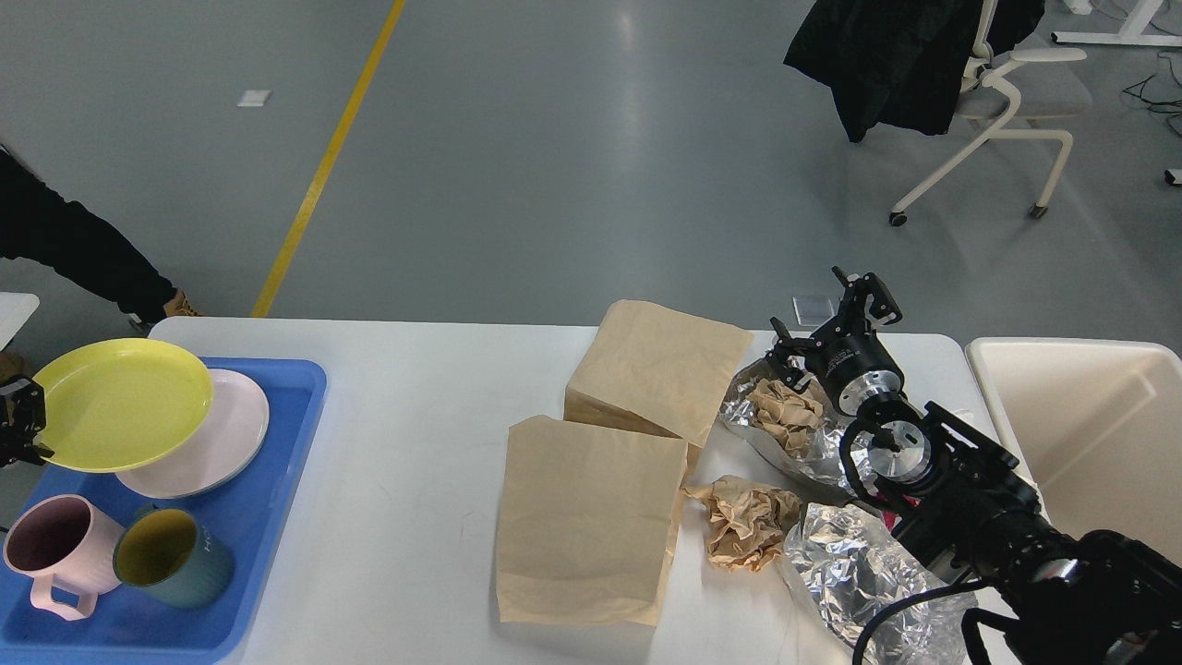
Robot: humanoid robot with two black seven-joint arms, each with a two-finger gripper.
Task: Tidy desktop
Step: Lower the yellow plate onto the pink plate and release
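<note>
Desktop (416, 480) spanning most of view. Blue tray (277, 517) sitting at desktop's left end. Left gripper (20, 420) clamping yellow plate (120, 403) by rim over pink plate (235, 434) — advice: level, centre, then release. Right gripper (836, 319) hanging spread, empty, near desktop's far right.

The light is bright and even, coming from above. On the grey floor (572, 166) there is a soft pale reflection, a vertical band behind the desktop (406, 443). The shadows on the desktop are weak and short, only thin ones under the paper bags (591, 517). The crumpled foil (859, 573), right of the bags, gives small sharp glints. The view is sharp everywhere, without visible blur.
</note>
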